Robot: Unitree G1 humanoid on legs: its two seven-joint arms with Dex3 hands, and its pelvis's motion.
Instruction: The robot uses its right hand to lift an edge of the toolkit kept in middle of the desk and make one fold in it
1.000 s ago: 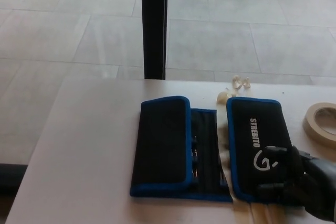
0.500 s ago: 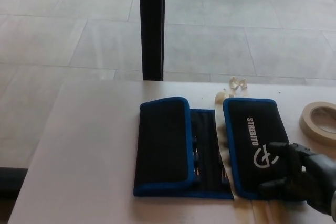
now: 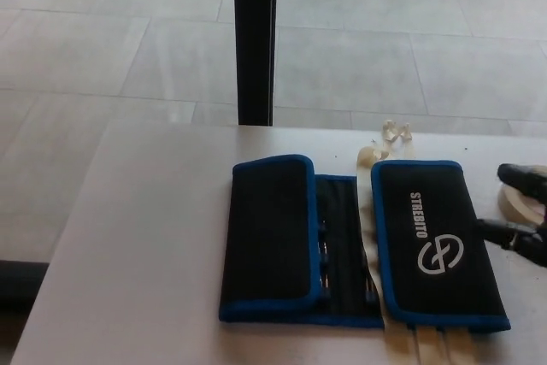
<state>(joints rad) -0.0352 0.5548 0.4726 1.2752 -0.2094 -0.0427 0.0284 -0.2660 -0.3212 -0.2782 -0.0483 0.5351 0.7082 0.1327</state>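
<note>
The black fabric toolkit with blue piping (image 3: pixel 359 241) lay flat near the middle of the pale, smooth desk (image 3: pixel 145 245). Its left flap was folded over the inner section, which showed a narrow strip of tool pockets. The right flap, printed with white lettering and a circular logo, lay closed over the right side, its blue edge just beside the pocket strip.

The right hand (image 3: pixel 523 211), black with thick fingers (image 3: pixel 518 175), entered at the right edge of the head view. Its fingers were spread apart and held nothing. The hand was just beside the right edge of the toolkit and did not touch it.

A roll of beige masking tape (image 3: pixel 513 203) lay on the desk at the right edge, partly hidden behind the hand. Small pale scraps (image 3: pixel 389 136) lay on the desk just beyond the top edge of the toolkit. A black vertical post (image 3: pixel 255 40) stood behind the desk against a grey tiled floor (image 3: pixel 410 57). The left hand was not in view.
</note>
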